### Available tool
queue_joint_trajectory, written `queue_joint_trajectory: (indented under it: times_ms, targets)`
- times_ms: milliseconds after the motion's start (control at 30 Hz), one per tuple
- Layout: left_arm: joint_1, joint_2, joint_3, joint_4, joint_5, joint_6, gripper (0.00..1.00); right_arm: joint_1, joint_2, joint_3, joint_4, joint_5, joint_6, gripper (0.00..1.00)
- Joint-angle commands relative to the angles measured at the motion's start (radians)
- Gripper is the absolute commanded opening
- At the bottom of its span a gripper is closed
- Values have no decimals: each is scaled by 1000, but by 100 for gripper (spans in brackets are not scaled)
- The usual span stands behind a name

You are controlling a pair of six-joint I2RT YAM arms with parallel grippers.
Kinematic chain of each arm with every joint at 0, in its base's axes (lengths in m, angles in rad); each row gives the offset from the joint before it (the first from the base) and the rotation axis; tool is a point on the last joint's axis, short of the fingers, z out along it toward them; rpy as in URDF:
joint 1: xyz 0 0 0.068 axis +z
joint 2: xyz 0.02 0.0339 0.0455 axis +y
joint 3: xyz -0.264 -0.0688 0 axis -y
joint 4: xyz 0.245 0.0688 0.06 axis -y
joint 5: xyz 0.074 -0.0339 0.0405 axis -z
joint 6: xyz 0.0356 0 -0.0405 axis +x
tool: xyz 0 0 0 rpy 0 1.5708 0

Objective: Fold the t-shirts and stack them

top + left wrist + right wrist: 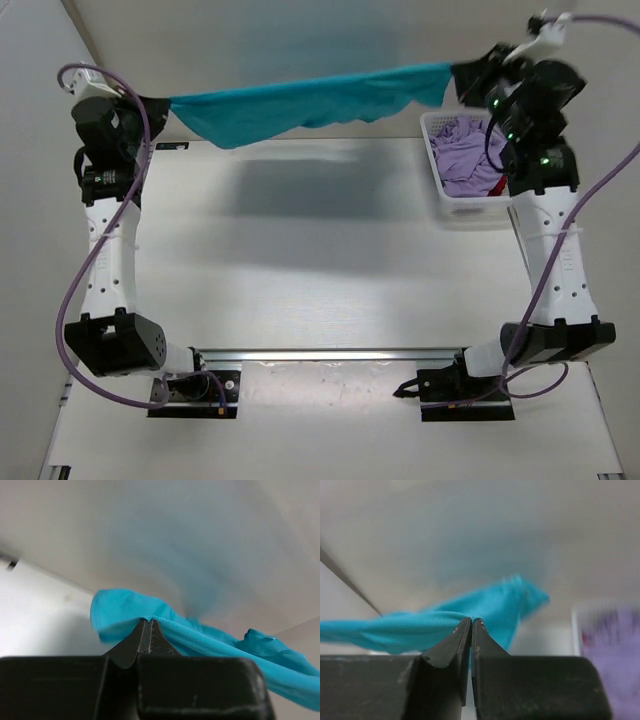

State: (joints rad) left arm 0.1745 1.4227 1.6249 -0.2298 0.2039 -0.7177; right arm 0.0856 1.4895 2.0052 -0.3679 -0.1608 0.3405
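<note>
Teal t-shirt, long axis left-right, apparently airborne.

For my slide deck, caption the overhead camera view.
The left gripper and right gripper hold a teal t-shirt stretched between them above the table.

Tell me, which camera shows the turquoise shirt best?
The top external view: the whole teal shirt hangs stretched between the left gripper and right gripper. Each wrist view shows only the pinched edge at its own shut jaws, the rest blurred.
</note>
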Motion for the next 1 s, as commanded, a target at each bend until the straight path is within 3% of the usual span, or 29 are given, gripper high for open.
queue_joint_trajectory:
  times_ms: [0,133,233,400,500,767,967]
  targets:
    - [-15,-77,-144,-9,-116,58,0,-10,-79,-366,75,64,3,0]
    - [-70,-301,-493,41,-265,126,1,-1,-266,-781,126,115,43,0]
    - [-79,-435,-740,57,-299,120,0,8,-360,-1042,118,104,113,0]
    - [11,-516,-1046,41,-134,72,3,23,-443,-1331,64,26,208,1]
    - [75,-548,-1138,17,-54,55,3,57,-523,-1425,31,-34,242,1]
    - [33,-594,-1182,-94,-35,116,3,74,-765,-1521,-129,-82,282,0]
    - [30,-472,-1133,13,25,40,3,40,-612,-1413,-48,-80,223,0]
